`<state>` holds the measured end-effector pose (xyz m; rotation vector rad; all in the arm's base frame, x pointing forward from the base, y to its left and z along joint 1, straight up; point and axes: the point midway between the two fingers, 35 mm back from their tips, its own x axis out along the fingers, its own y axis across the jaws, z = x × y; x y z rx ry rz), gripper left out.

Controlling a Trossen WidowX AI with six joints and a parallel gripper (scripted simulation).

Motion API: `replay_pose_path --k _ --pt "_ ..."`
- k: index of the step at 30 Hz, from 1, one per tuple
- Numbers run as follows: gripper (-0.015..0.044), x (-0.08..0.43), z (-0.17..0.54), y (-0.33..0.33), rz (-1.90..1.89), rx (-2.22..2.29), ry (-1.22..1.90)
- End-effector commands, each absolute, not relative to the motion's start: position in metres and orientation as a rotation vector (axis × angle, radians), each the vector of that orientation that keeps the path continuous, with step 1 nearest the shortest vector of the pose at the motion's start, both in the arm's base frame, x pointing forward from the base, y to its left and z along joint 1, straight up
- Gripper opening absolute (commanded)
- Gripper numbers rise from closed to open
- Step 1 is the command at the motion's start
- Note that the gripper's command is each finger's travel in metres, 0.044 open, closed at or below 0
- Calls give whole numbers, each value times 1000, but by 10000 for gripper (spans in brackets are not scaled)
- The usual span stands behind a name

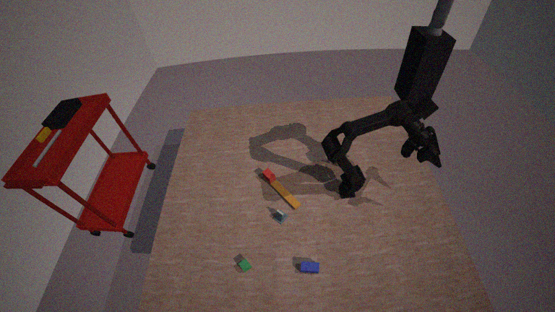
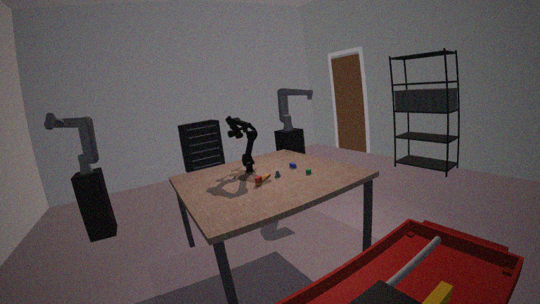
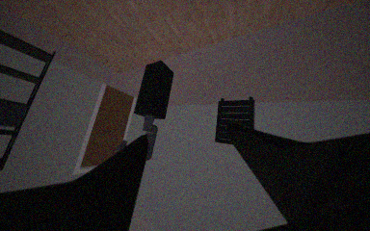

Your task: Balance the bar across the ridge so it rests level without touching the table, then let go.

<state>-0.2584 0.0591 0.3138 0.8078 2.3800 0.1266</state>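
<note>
An orange bar [image 1: 286, 195] [image 2: 266, 177] lies on the table beside the ridge. A red block [image 1: 269, 175] [image 2: 258, 180] sits on its far end from the ridge. The small grey-teal ridge [image 1: 282, 213] [image 2: 277, 174] stands on the table just off the bar's other end, with nothing across it. My gripper [image 3: 188, 133] is open and empty, its two dark fingers wide apart in the wrist view. It is held high, on the far side of the arm's base from the bar, well away from bar and ridge.
A green block [image 1: 244, 265] [image 2: 308, 172] and a blue block [image 1: 309, 267] [image 2: 292, 165] lie on the table [image 1: 368, 259] [image 2: 302, 193] beyond the ridge. A red cart [image 1: 114, 190] [image 2: 470, 262] stands off the table's side. A black pedestal [image 1: 423, 63] [image 3: 155, 91] stands behind the arm.
</note>
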Motion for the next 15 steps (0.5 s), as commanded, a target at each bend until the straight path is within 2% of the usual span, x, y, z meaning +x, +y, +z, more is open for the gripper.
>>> replay_pose_path --k 1,3,4,15 --pt "374 -258 314 59 124 806 2382" --pt "321 -259 314 55 106 792 2394" --pt "315 -259 314 52 93 782 2403" --pt "315 -267 307 7 69 580 2446"
